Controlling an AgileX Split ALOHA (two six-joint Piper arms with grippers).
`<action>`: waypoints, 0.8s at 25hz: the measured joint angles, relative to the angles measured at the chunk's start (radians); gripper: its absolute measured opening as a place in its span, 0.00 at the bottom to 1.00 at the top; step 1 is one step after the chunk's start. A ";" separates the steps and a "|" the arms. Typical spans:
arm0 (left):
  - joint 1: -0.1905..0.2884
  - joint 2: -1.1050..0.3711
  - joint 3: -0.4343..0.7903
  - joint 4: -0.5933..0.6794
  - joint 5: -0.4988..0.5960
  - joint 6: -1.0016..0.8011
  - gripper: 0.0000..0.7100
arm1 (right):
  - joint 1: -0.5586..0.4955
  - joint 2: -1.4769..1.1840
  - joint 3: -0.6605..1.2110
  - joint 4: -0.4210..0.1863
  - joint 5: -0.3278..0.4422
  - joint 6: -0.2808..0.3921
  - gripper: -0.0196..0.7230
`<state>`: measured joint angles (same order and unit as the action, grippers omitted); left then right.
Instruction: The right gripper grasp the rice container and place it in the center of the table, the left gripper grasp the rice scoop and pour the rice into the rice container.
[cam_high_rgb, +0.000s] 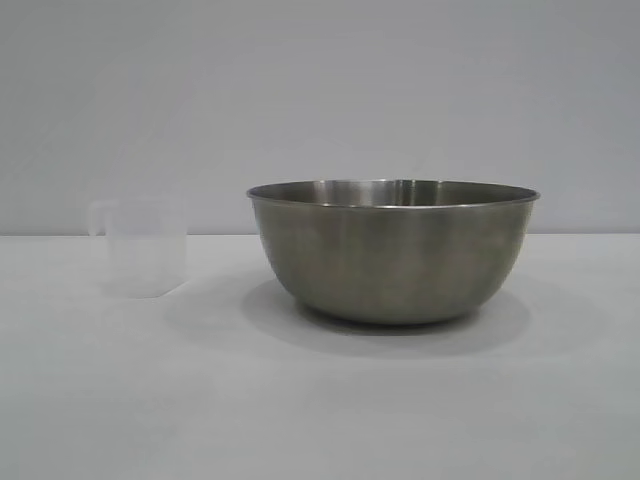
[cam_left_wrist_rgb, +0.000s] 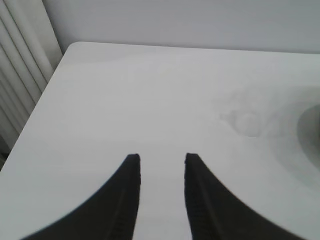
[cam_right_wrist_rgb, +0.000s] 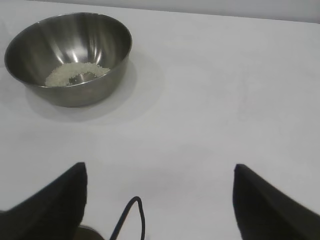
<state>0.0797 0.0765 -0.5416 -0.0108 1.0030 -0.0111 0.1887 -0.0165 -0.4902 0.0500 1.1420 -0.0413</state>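
The rice container (cam_high_rgb: 392, 250), a wide steel bowl, stands on the white table (cam_high_rgb: 320, 410) right of centre in the exterior view. The rice scoop (cam_high_rgb: 146, 247), a frosted plastic cup, stands upright to its left, apart from it. Neither gripper shows in the exterior view. In the right wrist view the bowl (cam_right_wrist_rgb: 70, 57) holds a shallow patch of rice (cam_right_wrist_rgb: 75, 74). My right gripper (cam_right_wrist_rgb: 160, 170) is wide open and empty, well away from the bowl. My left gripper (cam_left_wrist_rgb: 161, 159) is open and empty over bare table; the scoop (cam_left_wrist_rgb: 246, 122) shows faintly ahead of it.
The left wrist view shows the table's rounded corner and side edge (cam_left_wrist_rgb: 35, 110), with white vertical slats (cam_left_wrist_rgb: 20, 75) beyond it. A plain grey wall (cam_high_rgb: 320, 90) stands behind the table. A thin black cable (cam_right_wrist_rgb: 132, 215) loops between my right fingers.
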 joint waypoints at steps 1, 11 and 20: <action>0.000 -0.018 0.000 -0.002 0.023 0.007 0.24 | 0.000 0.000 0.000 0.000 0.000 0.000 0.75; 0.000 -0.094 0.037 -0.051 0.115 0.075 0.24 | 0.000 0.000 0.000 0.000 0.000 0.000 0.75; 0.000 -0.094 0.057 -0.053 0.119 0.071 0.24 | 0.000 0.000 0.000 0.000 0.000 0.000 0.75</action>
<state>0.0797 -0.0177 -0.4843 -0.0636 1.1225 0.0597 0.1887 -0.0165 -0.4902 0.0500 1.1420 -0.0413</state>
